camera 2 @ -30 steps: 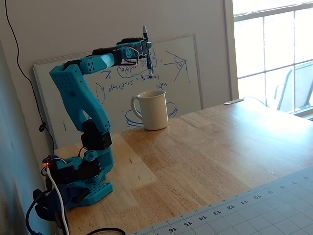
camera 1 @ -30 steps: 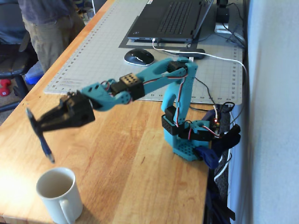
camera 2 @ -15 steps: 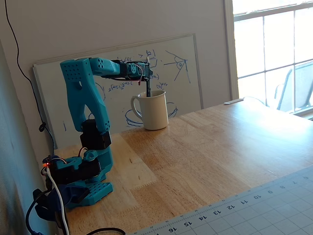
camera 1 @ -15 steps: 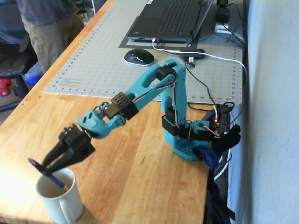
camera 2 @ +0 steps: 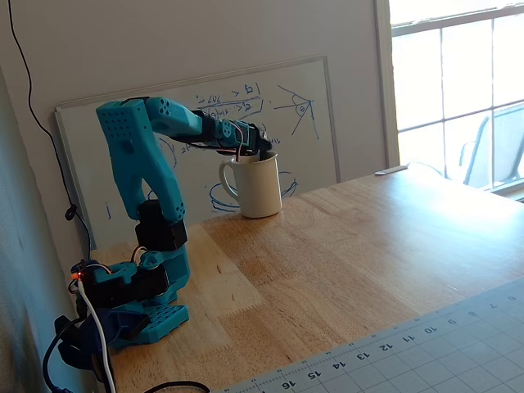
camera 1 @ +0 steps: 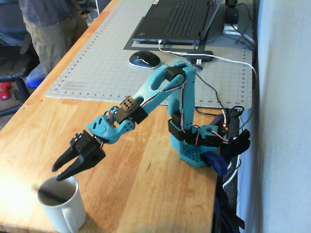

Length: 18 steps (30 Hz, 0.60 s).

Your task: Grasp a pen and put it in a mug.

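With the pen (camera 1: 50, 194) already lying slanted inside the mug (camera 1: 62, 204) at the lower left of a fixed view, the gripper (camera 1: 58, 173) is seen half open and empty just above the rim, so only withdrawal is judged needed.

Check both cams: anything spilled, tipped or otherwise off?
Nothing spilled or broken. The mug stands upright, though close to the table edge in a fixed view. The pen lies slanted inside it. The claw hangs open just above the rim.
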Each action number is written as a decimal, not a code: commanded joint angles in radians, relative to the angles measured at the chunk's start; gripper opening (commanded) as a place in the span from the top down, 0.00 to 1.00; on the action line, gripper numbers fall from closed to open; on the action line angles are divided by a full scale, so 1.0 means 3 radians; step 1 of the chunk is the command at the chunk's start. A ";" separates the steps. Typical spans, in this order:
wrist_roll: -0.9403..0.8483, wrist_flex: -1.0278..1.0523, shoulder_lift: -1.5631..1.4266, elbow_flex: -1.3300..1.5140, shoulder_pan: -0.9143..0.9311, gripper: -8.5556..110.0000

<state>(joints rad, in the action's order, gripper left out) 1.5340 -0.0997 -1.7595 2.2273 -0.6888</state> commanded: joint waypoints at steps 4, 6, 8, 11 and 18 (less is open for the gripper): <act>-0.0404 0.0399 -0.0798 0.0291 0.0066 0.76; -0.0731 0.0869 -0.0956 0.0353 0.0077 0.76; -0.1120 0.1401 -0.1115 0.0404 0.0164 0.76; -0.1779 0.2214 -0.1355 0.0424 0.0373 0.77; -0.3543 0.3840 -0.2061 0.0430 0.0926 0.77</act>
<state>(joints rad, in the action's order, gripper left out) 0.7317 0.8360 -2.2319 2.3715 -0.4878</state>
